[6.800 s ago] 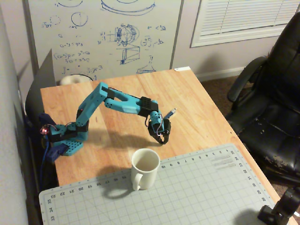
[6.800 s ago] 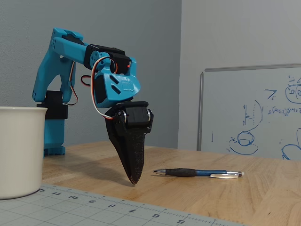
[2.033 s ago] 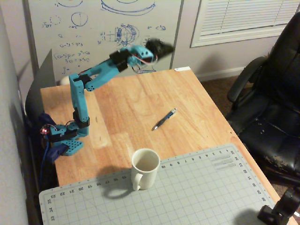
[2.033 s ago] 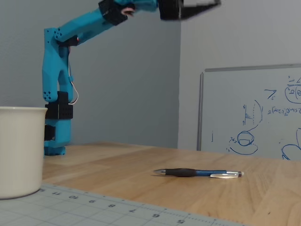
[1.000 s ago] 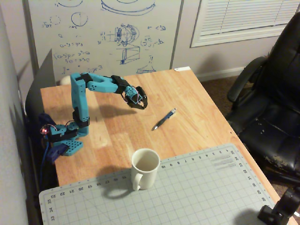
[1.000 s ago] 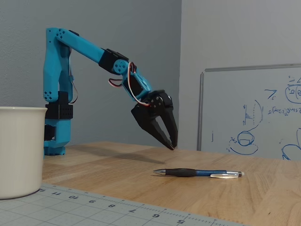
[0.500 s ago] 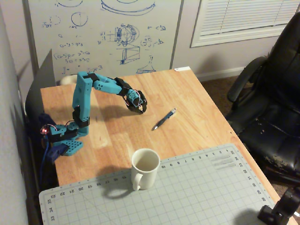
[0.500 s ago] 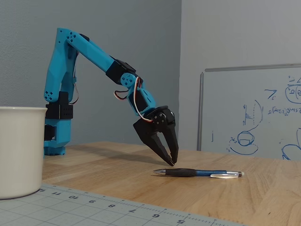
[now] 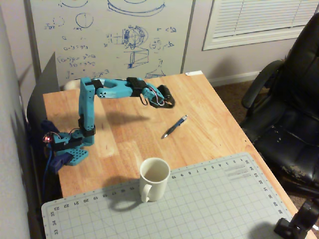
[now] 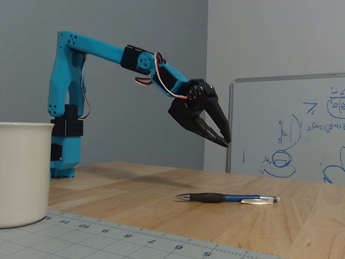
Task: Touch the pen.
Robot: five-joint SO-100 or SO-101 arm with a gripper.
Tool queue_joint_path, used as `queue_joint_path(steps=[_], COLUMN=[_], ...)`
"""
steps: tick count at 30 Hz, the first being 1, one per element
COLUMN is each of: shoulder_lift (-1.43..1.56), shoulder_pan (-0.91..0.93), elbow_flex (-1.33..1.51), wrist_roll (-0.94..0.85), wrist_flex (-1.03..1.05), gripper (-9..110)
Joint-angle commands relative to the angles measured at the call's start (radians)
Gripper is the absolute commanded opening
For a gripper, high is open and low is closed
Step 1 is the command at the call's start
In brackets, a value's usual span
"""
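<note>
- A blue plastic robot arm (image 9: 87,112) stands clamped at one edge of a light wooden table (image 9: 124,144) and reaches out level above it.
- Its black two-finger gripper (image 10: 225,141) hangs in the air, tips slanted downward, touching nothing; the fingers (image 10: 202,128) are parted by a narrow gap and hold nothing.
- The slim dark blue ballpoint pen (image 10: 226,198) with a silvery clip end lies flat on the wood, below the gripper and clear of it. In a fixed view from above, the pen (image 9: 175,126) sits just beyond the gripper (image 9: 170,102), toward the near side of the table.
- A white ceramic mug (image 9: 154,178) stands upright on the edge of a grey gridded cutting mat (image 9: 199,204), well apart from the gripper, past the pen.
- A whiteboard (image 9: 109,35) with blue sketches leans behind the table.
</note>
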Motion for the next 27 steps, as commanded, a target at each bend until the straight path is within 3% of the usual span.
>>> queue_joint_path(steps=[1,11,27], shoulder_lift=[0.008,-0.218,-0.235], shoulder_pan=[0.094,0.118,0.032], elbow_flex=[-0.140,-0.167,-0.160], wrist_roll=[-0.008,-0.009,-0.009], wrist_flex=[-0.015,-0.015,-0.009], gripper=[1,1,1])
